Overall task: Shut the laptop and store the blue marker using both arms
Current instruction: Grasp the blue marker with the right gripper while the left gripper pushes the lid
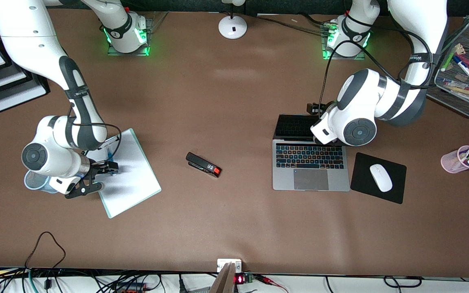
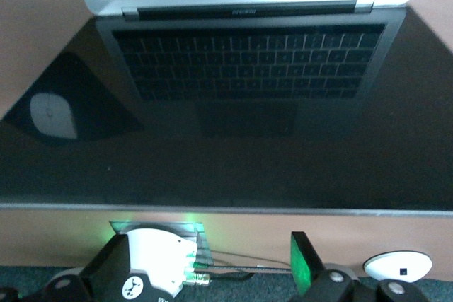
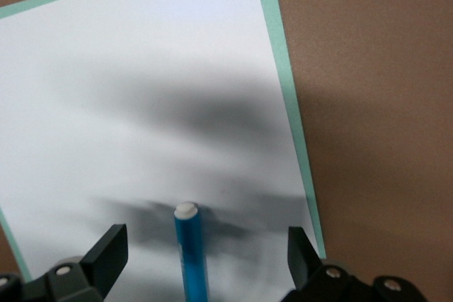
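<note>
Front view first: the laptop [image 1: 311, 165] sits open toward the left arm's end of the table, its base flat and its dark screen tipped back toward the robots' bases, with a black mouse pad [image 1: 360, 185] and white mouse [image 1: 380, 177] just beside it. The left gripper [image 1: 315, 108] hangs at the screen's top edge, mostly hidden by its own wrist, probably so it can push the lid down; whether its fingers are spread or pinched I cannot tell. Toward the right arm's end, a white sheet with a green border [image 1: 130, 179] lies on the table, and the right gripper [image 1: 96, 177] hovers low over that sheet's edge, fingers spread and empty. A black stapler [image 1: 203, 164] lies mid-table between sheet and laptop, and a clear cup [image 1: 35, 181] peeks out under the right wrist, a likely home for the pen. Left wrist view: the glossy screen [image 2: 226, 139] fills the frame, mirroring the keyboard, which suggests the camera looks straight down the lid. Right wrist view: the blue marker [image 3: 191, 256] lies on the sheet directly between the two spread fingers [image 3: 106, 252], untouched, so the jaws look lined up to straddle its barrel before pinching
</note>
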`<state>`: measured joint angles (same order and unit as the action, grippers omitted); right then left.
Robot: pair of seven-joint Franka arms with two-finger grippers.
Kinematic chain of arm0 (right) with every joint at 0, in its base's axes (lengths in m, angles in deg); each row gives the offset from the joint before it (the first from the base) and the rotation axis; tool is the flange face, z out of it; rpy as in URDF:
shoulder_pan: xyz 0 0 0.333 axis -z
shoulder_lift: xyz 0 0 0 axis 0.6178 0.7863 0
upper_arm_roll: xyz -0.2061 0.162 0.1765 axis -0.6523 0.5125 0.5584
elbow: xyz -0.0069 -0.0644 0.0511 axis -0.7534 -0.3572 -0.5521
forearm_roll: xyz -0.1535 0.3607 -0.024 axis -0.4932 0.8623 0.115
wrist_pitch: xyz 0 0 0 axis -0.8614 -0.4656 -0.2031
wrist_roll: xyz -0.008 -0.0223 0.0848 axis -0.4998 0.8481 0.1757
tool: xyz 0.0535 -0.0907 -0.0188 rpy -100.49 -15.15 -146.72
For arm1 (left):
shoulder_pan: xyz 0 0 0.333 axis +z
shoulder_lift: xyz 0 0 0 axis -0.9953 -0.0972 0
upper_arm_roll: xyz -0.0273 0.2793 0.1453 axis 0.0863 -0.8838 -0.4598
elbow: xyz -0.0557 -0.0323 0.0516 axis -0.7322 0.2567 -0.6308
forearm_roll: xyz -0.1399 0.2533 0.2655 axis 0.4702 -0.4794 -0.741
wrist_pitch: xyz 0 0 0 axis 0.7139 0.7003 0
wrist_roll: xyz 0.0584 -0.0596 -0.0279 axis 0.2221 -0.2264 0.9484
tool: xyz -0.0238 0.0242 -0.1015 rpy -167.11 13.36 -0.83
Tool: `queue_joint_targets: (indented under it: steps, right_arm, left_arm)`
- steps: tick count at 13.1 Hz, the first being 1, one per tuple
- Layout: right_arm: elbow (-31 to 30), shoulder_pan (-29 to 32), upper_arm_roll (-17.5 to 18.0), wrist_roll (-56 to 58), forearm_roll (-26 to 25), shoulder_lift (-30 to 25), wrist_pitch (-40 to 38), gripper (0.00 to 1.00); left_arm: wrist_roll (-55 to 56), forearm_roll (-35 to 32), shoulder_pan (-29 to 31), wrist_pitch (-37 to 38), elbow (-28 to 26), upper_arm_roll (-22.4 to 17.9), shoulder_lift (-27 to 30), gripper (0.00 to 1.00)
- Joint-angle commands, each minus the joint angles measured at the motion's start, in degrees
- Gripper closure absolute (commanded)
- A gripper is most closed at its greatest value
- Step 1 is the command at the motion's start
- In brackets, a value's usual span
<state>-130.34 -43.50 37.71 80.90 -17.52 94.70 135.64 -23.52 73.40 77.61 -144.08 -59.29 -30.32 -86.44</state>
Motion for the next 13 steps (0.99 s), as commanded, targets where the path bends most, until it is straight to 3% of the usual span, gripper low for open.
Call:
queue_joint_targets:
  steps: [1,10,12,13]
  right_arm:
    - [-2.9,-0.5,0.2,1.1,0.2,-1.0,4.5,0.0]
    - [-5.6,-1.4,0.2,5.8,-3.4,-1.7,4.7,0.08]
    - [-6.4,-1.4,0.2,6.0,-3.4,-2.0,4.9,0.15]
    - [-6.4,-1.4,0.2,6.0,-3.4,-2.2,4.8,0.24]
  left_arm:
    - [0.5,1.2,-0.1,-1.2,2.1,-0.2,-1.4,0.0]
    - [0.5,1.1,0.0,-6.2,2.2,-0.2,-2.3,0.0]
    - [0.5,1.1,-0.1,-8.9,2.2,-0.2,-2.4,0.0]
    - [0.5,1.1,-0.1,-9.5,2.2,-0.2,-2.6,0.0]
